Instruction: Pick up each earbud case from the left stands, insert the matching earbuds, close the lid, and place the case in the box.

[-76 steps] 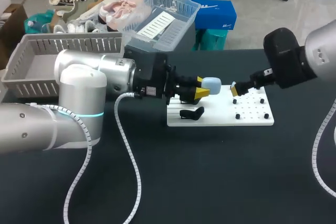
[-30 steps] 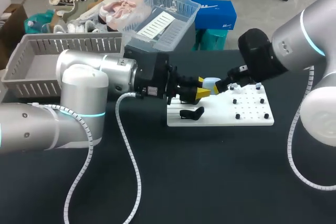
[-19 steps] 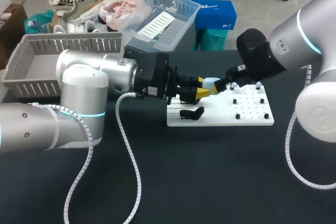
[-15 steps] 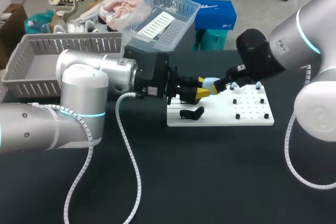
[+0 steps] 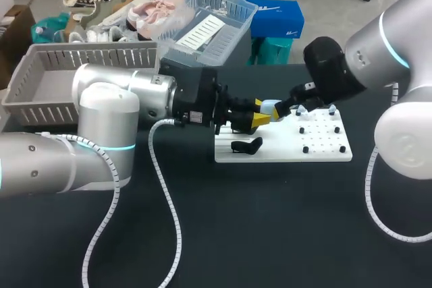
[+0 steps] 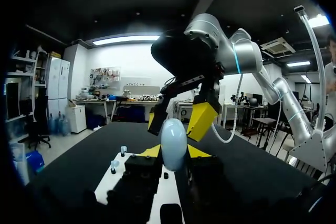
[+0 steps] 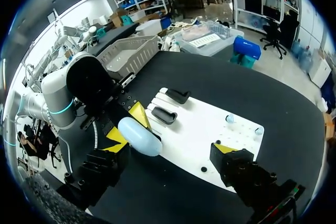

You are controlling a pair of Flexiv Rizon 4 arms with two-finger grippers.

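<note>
The left gripper pinches the pale blue egg-shaped earbud case above the white pegged board; the right gripper hangs spread around it. Closing off-centre, its fingers could knock the smooth case askew or out of the left's hold

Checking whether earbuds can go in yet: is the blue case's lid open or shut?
Shut. The blue case, held in the left gripper, shows a smooth, unbroken oval in both wrist views, no lid raised.
</note>
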